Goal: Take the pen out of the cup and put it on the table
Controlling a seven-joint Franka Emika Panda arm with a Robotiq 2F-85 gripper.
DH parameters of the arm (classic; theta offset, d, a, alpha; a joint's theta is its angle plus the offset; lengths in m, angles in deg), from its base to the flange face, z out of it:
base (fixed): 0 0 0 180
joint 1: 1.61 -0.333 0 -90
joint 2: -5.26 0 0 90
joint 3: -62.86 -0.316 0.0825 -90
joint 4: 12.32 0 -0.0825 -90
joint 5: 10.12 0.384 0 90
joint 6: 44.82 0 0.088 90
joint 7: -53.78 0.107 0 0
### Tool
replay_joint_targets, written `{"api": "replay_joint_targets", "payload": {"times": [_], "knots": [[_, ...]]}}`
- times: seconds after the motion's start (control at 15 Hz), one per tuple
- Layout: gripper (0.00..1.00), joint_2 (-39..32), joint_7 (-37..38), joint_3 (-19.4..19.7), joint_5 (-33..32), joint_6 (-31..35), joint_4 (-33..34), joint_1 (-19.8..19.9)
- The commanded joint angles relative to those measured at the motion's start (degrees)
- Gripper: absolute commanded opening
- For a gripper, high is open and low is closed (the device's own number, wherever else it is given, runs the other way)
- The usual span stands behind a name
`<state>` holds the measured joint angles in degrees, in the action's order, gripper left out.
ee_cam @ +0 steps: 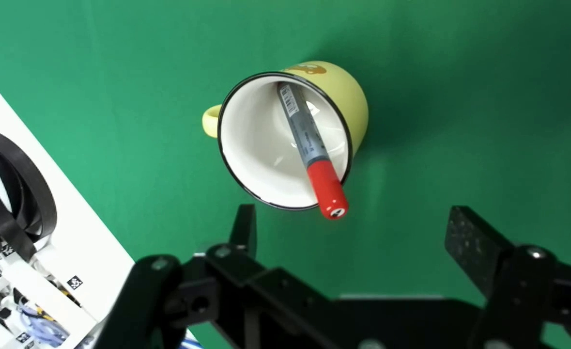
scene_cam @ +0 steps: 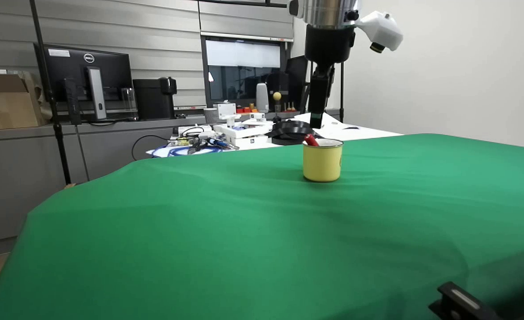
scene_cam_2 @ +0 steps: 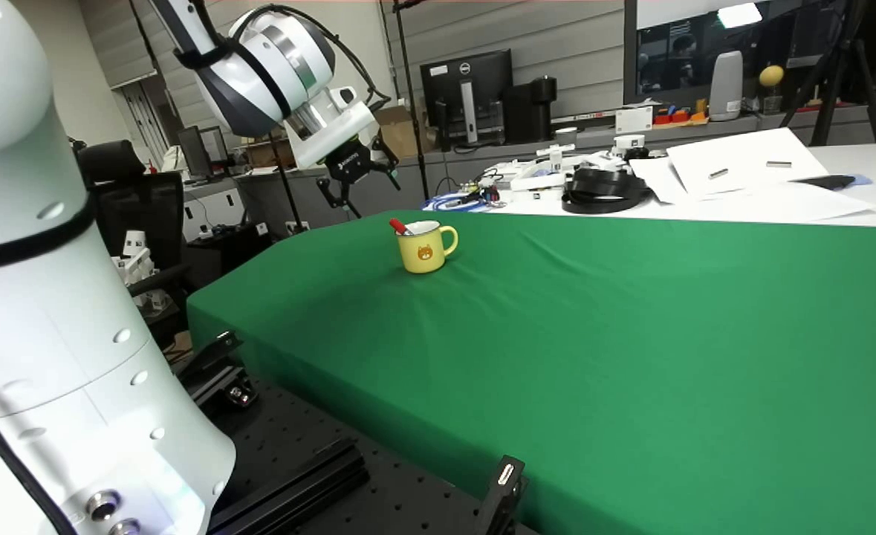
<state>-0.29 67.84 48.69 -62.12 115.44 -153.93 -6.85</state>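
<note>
A yellow cup with a dark rim stands upright on the green-covered table. It shows in an exterior view with its handle and a small bear print. A grey pen with a red cap leans inside the cup, cap end up and sticking out past the rim; the cap also shows in both exterior views. My gripper is open and empty, above the cup and apart from it. In an exterior view both fingers are spread; in an exterior view they overlap.
Behind the green cloth is a white table with a black coil, papers, cables and white parts. Black clamps sit at the cloth's near edge. The robot's base stands beside the table.
</note>
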Motion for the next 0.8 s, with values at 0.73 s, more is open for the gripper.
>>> {"api": "replay_joint_targets", "payload": {"times": [0.73], "knots": [[1.00, -6.6, 10.4, 1.9, -11.7, 1.6, 5.1, -0.7]]}}
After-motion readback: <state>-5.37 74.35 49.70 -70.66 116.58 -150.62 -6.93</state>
